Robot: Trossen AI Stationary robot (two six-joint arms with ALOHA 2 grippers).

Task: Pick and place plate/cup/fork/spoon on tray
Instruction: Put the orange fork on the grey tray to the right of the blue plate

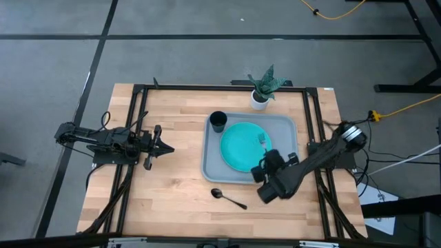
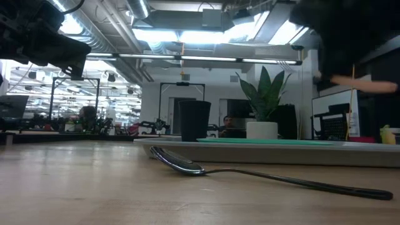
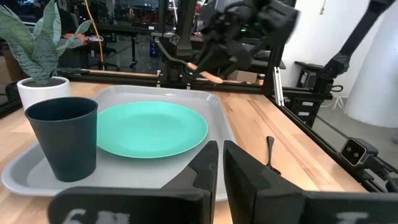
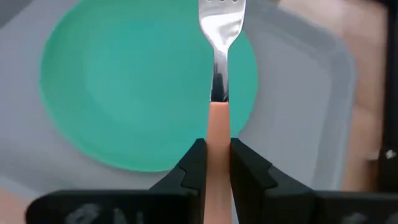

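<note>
1. Fork, high view: it is hanging over the right part of the teal plate, carried by the right pincer, not yet set down. The plate and the black cup are already sitting on the grey-blue tray. The spoon is lying on the bare worktop just in front of the tray, untouched. Judging by this, two of four items are done, one is in transit, one is left. The left pincer is waiting over the worktop left of the tray. A white pot with a plant is standing beyond the tray's far edge.

2. Low view: the spoon is lying bowl-left, its thin handle running right. The cup is standing upright on the tray. The fork's orange-tan handle is showing at the upper right.

3. Left wrist view: the left pincer is showing its fingers pressed nearly together, holding nothing. The plate and cup are resting on the tray; the tan handle is showing above the tray's far side.

4. Right wrist view: the right pincer is pinching the fork by its orange-tan handle, silver tines pointing away over the plate and clear of its surface.
</note>
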